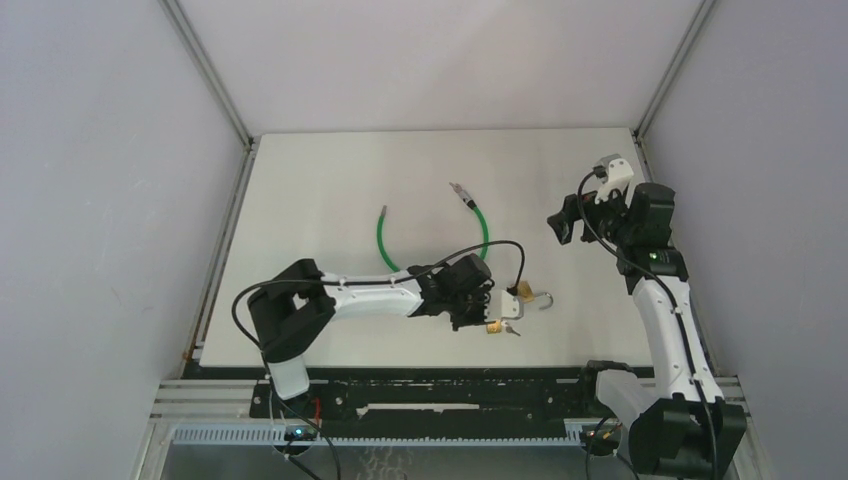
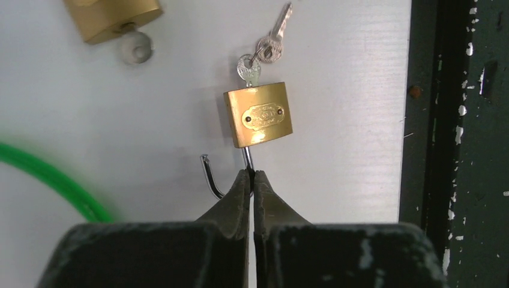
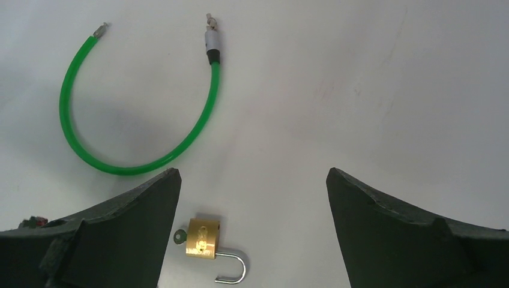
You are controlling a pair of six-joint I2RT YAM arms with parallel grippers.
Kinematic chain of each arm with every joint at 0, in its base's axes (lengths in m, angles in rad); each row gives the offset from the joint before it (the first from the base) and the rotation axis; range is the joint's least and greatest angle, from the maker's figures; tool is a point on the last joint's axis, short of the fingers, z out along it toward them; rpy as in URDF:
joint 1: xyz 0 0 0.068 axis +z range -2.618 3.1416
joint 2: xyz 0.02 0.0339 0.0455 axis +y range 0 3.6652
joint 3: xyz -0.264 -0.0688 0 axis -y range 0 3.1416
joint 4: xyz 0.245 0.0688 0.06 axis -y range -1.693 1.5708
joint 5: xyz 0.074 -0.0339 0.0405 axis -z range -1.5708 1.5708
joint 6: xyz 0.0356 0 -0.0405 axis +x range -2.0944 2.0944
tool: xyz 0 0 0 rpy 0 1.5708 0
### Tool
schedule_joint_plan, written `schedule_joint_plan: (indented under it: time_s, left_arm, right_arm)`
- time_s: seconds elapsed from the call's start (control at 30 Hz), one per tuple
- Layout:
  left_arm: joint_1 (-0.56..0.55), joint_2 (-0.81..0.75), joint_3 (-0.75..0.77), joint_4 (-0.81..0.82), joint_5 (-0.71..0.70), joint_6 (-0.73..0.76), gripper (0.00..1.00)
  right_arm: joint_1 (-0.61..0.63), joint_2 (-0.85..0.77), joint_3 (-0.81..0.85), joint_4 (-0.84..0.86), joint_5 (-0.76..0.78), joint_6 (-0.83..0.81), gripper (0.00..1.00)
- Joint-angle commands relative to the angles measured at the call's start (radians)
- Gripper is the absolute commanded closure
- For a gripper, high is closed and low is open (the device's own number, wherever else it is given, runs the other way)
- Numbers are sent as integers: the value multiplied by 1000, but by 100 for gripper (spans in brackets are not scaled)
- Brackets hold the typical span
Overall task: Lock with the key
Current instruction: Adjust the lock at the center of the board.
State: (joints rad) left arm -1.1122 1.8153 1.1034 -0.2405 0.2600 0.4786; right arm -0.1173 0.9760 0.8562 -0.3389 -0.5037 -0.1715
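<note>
**Padlock held by its shackle ahead of locking**

At lower centre of the left wrist view, the left end effector [image 2: 252, 175] is clamped shut on one leg of the open shackle [image 2: 208, 174] of a padlock [image 2: 258, 114], which lies flat on the surface [image 2: 348, 120] at mid-frame with the key [image 2: 248, 69] seated in its far end. A second padlock [image 2: 111, 18] is cut off at upper left. The right end effector [image 3: 252, 174] is held wide open and empty, a green cable [image 3: 120, 167] at upper left of its view. The bracing step appears to be in hand. Next, the shackle would likely have to be pressed home and the key turned, for which the right end effector must be brought across.
</note>
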Motion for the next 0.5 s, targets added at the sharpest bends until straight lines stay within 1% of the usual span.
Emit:
schedule_joint_plan:
  time_s: [0.0, 0.13, 0.33, 0.4, 0.47]
  left_arm:
    - [45, -109, -19, 65, 8, -2, 100]
    - [83, -155, -20, 71, 26, 20, 100]
    - [157, -221, -68, 115, 149, 18, 100]
    - [172, -241, -84, 123, 172, 28, 100]
    - [177, -250, -92, 122, 167, 36, 100]
  right_arm:
    - [-4, 41, -7, 40, -93, 24, 2]
    - [8, 60, -46, 80, -235, 38, 6]
    - [49, 90, -124, 160, -460, 26, 11]
    - [80, 99, -129, 155, -479, -8, 13]
    - [114, 116, -129, 152, -465, -28, 14]
